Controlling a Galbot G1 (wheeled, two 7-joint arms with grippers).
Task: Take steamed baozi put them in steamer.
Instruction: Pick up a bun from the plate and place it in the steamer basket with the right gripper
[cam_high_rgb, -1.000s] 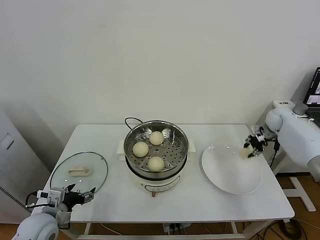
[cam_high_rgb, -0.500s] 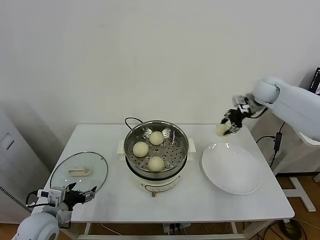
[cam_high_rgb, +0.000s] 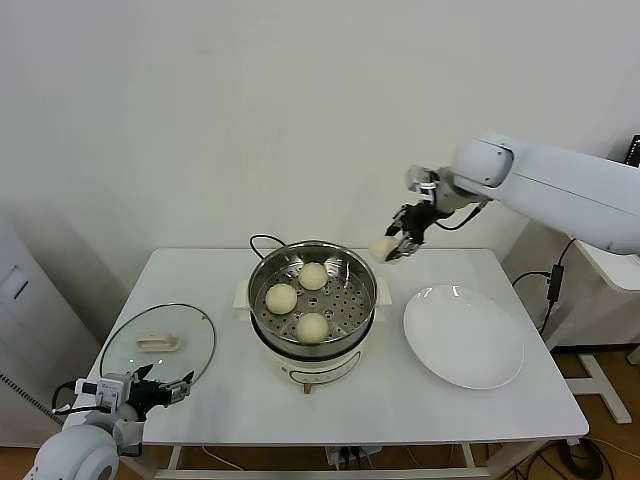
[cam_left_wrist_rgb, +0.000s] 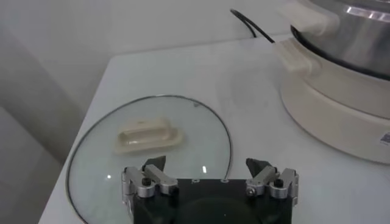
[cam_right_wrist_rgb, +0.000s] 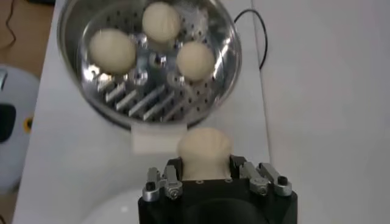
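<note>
On the far left we are keeping our left hand (cam_high_rgb: 160, 392) parked low at the desk's (cam_high_rgb: 220, 400) front corner, its fingers spread wide apart and gripping nothing. Just ahead of that hand lies the round glass lid (cam_high_rgb: 158, 345) with its flat cream handle, flat on the desk and touching nothing else.

Further right sits the steamer (cam_high_rgb: 312, 300) — a shiny steel pot on a white base, with a perforated tray inside. Three steamed baozi (cam_high_rgb: 312, 327) are already resting on that tray: smooth, cream-white and rounded, each apart from the others.

Our right hand (cam_high_rgb: 392, 248) is hanging in the air just beyond the steamer's right rim, its fingers clamped on the fourth bun (cam_right_wrist_rgb: 203, 148), which bulges out between them. We judge this bun to be light, soft and easily dented — a gentle hold across its widest part, as now, looks right, and squeezing harder would likely mark the skin.

Below and to the right of that hand lies the flat white plate (cam_high_rgb: 463, 337), glossy and shallow, with no bun left on it.
</note>
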